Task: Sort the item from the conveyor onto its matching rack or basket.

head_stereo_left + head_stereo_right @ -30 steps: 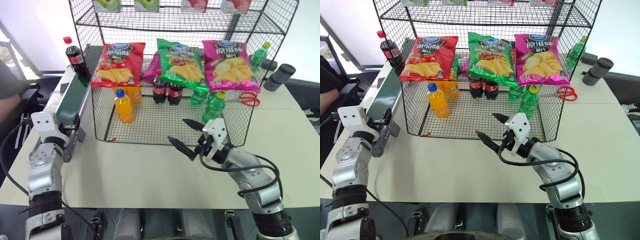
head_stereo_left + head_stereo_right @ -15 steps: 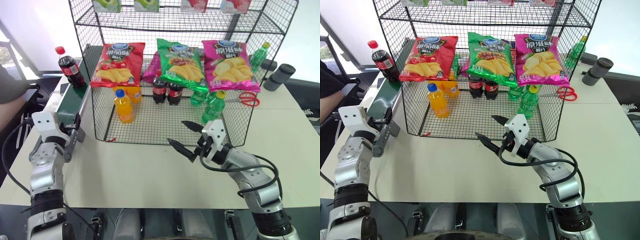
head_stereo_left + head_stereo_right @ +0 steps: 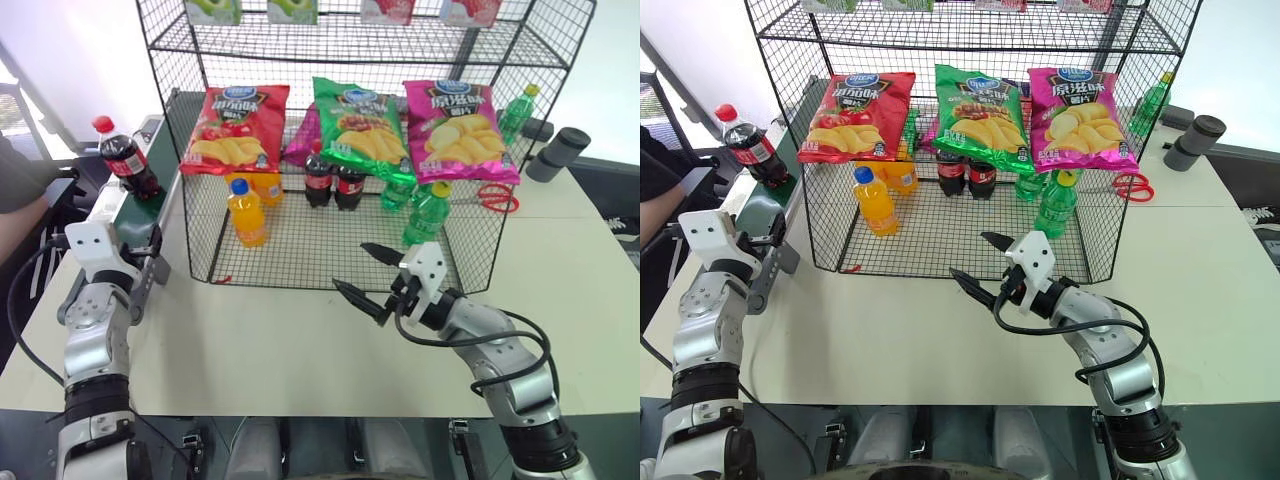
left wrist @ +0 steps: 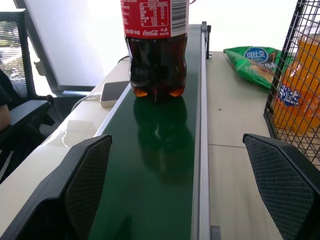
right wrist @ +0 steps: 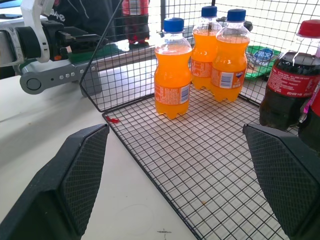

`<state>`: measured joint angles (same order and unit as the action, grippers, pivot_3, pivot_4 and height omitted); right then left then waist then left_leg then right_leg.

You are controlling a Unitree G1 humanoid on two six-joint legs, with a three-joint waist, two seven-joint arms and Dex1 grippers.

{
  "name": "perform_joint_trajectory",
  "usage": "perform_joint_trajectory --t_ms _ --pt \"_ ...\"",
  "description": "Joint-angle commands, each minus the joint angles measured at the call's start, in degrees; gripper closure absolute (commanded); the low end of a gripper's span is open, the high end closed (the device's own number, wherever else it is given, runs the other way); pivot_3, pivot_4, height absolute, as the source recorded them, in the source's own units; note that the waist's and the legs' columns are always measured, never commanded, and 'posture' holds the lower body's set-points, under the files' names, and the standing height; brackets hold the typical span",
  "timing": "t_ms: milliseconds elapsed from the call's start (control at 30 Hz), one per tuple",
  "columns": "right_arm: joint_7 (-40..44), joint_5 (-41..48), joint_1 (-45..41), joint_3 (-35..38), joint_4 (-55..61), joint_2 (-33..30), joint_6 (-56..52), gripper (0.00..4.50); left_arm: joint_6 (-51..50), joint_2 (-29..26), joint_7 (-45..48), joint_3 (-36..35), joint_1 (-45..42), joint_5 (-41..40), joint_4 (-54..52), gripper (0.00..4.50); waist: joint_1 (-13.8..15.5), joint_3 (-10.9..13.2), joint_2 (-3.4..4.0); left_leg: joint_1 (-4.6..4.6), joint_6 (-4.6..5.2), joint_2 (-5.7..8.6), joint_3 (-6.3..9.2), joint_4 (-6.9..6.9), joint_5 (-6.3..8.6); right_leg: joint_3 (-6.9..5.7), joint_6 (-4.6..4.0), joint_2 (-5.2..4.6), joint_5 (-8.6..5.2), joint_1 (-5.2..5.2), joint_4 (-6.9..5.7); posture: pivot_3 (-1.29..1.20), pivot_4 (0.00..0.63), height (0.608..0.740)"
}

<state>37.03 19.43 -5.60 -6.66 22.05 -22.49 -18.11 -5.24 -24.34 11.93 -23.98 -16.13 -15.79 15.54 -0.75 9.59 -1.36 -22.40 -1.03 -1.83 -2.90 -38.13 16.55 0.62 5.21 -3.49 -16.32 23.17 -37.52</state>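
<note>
- Spanning the whole scene: pale surface [image 3: 280, 350], carrying everything.
- Standing at its far side: tall black wire rack [image 3: 370, 40]; three crisp bags [image 3: 350, 120] hung across the front.
- Forming its base: low wire basket [image 3: 300, 255], holding orange soda bottles [image 3: 246, 212], two cola bottles [image 3: 334, 182], green bottles [image 3: 428, 212].
- Running along the left: green conveyor [image 4: 150, 165].
- Reaching level near the basket's front edge: right hand [image 3: 365, 280], released, fingers spread, empty.
- Waiting at the conveyor's near end: left hand [image 4: 180, 195], released, empty.
- Standing upright on the belt, ahead of the left hand: cola bottle [image 3: 122, 160], red cap.
</note>
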Motion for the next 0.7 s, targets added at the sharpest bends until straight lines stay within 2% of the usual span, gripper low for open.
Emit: perform_joint_trajectory --t_ms 33,700 --pt "0.28 0.02 -0.26 -0.24 0.54 0.48 1.46 0.05 1.5 -0.65 -0.7 -2.3 -0.48 -1.2 -0.73 0.0 0.02 0.0 0.0 0.0 0.0 0.0 0.01 0.0 0.0 0.0 0.0 0.0 0.0 0.0 0.0 0.0 0.15 0.74" --pt "0.61 -0.13 -0.81 -0.44 -0.12 0.68 1.39 0.05 2.34 -0.9 -1.59 -5.19 0.87 -3.51 -0.77 0.0 0.02 0.0 0.0 0.0 0.0 0.0 0.01 0.0 0.0 0.01 0.0 -0.03 0.0 0.0 0.0 0.0 0.15 0.74"
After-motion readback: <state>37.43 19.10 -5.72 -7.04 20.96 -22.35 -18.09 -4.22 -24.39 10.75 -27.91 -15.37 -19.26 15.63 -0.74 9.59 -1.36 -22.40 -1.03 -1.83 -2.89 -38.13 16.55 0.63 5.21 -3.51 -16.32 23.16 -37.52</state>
